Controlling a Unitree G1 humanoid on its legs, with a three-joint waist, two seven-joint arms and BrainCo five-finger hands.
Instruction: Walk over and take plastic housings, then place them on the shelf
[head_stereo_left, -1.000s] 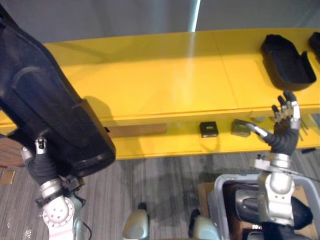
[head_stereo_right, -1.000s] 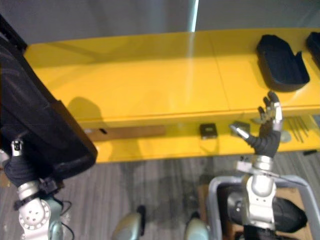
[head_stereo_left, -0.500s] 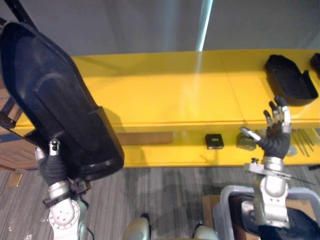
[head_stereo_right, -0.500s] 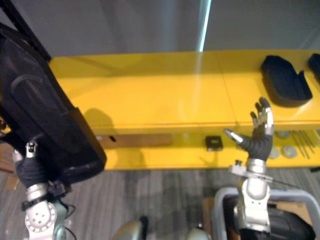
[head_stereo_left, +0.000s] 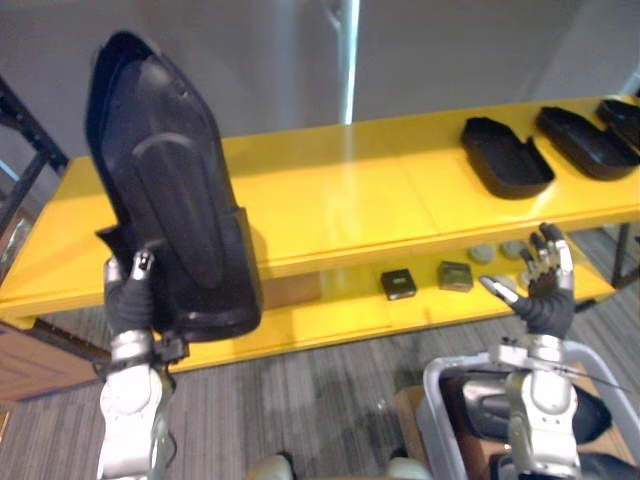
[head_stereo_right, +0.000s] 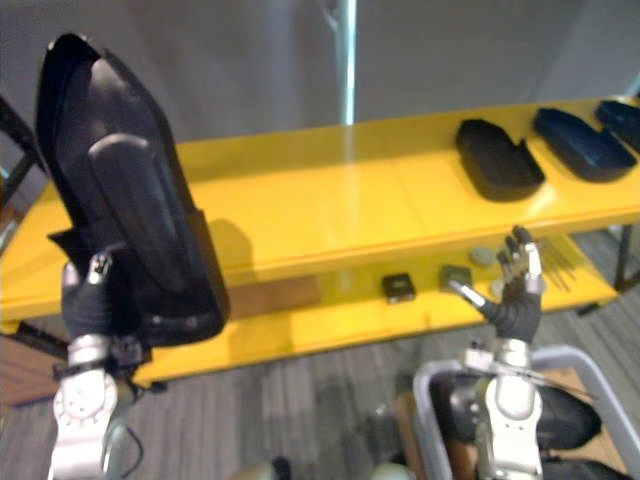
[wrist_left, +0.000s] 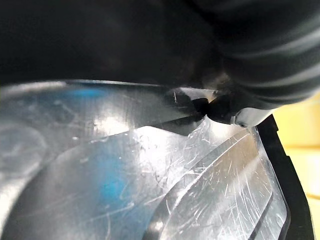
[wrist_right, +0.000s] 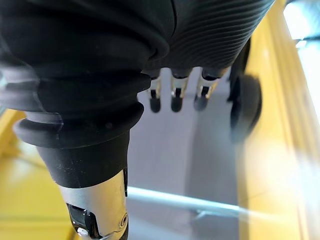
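My left hand (head_stereo_left: 128, 300) grips the big black housing (head_stereo_left: 170, 200) at its lower edge, upright, over the left end of the shelf (head_stereo_left: 350, 200). My right hand (head_stereo_left: 545, 295) is empty, fingers spread, before the shelf's lower level. More housings (head_stereo_left: 505, 160) lie on the shelf's right end.

Right hand (wrist_right: 175, 91) observed with fingers (wrist_right: 204, 92) extended in a row and thumb (wrist_right: 97, 212) set apart; nothing was held. The yellow shelf (wrist_right: 272, 150) ran alongside the hand. A dark, blurred object (wrist_right: 245, 107) sat against the shelf's edge, beyond the fingertips; its identity could not be established. Behind the shelf stood a grey wall (wrist_right: 165, 155) crossed by a pale strip (wrist_right: 190, 201).
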